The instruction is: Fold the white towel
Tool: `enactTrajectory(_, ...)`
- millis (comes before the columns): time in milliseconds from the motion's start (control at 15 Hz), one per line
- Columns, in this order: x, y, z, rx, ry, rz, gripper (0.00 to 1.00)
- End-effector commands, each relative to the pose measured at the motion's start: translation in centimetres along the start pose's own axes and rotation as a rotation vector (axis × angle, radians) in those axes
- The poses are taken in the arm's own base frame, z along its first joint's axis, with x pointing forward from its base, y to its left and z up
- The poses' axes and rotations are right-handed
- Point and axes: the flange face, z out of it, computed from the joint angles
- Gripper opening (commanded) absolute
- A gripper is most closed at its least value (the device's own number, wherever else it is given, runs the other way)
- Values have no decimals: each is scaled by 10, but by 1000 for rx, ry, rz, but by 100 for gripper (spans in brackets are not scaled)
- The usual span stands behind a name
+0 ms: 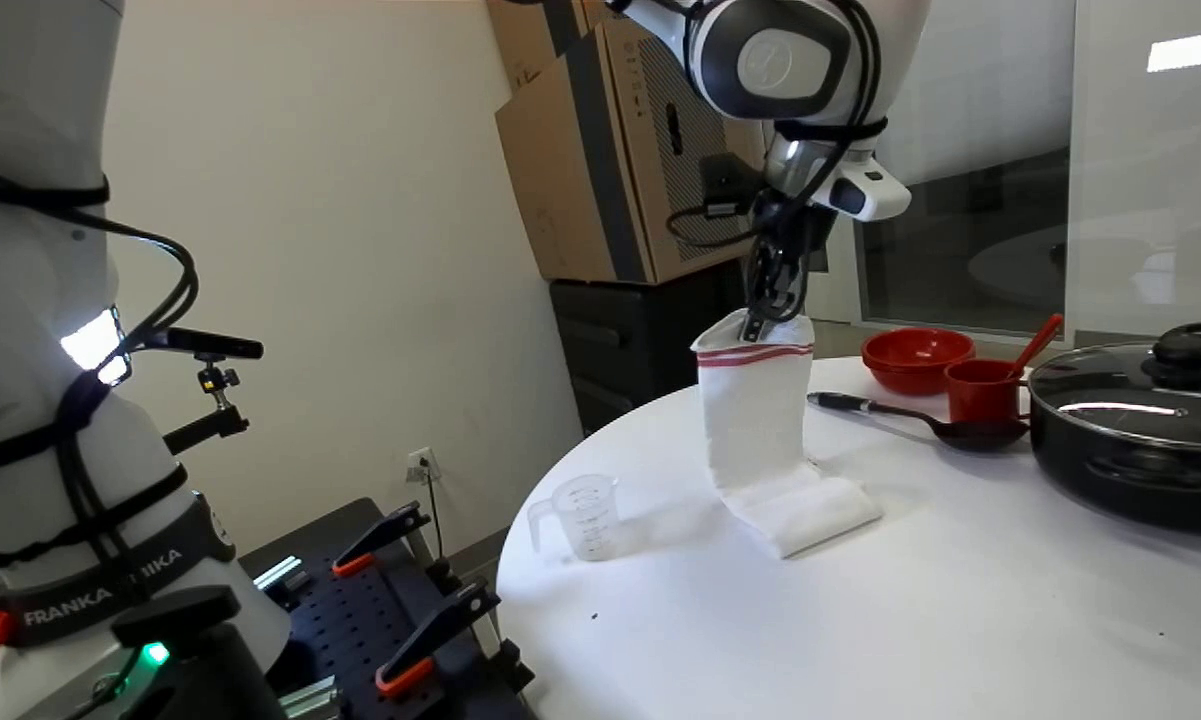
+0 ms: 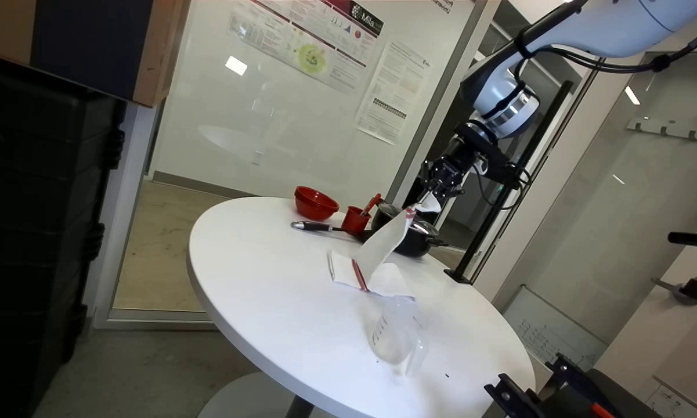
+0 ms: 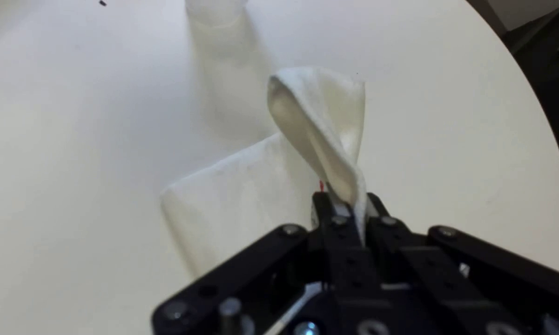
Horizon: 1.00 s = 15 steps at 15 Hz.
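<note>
Black tool (image 3: 348, 204), pinched tight on white towel (image 1: 758, 425), red-striped end raised, lower part on table (image 1: 860, 620).

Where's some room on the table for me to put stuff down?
The white tabletop has an almost bare patch between the clear measuring cup, the towel and the black pan, and another between the towel, the black spoon and the rim. It's crowded where pan, spoon, red cup and red bowls bunch together. Keep away from the gripper, holding up the towel.

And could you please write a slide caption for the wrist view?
The gripper holds up one end of the white towel; part lies on the table.
</note>
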Motion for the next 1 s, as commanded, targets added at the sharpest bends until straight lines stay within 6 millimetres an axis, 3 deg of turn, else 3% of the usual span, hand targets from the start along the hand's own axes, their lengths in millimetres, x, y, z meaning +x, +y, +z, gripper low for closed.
enactTrajectory(0,8,36,-16,-25,1,17,1)
enactTrajectory(467,25,95,-25,-25,14,74,1)
enactTrajectory(733,39,120,-14,-52,-2,89,1)
enactTrajectory(933,46,126,-2,-109,-8,114,1)
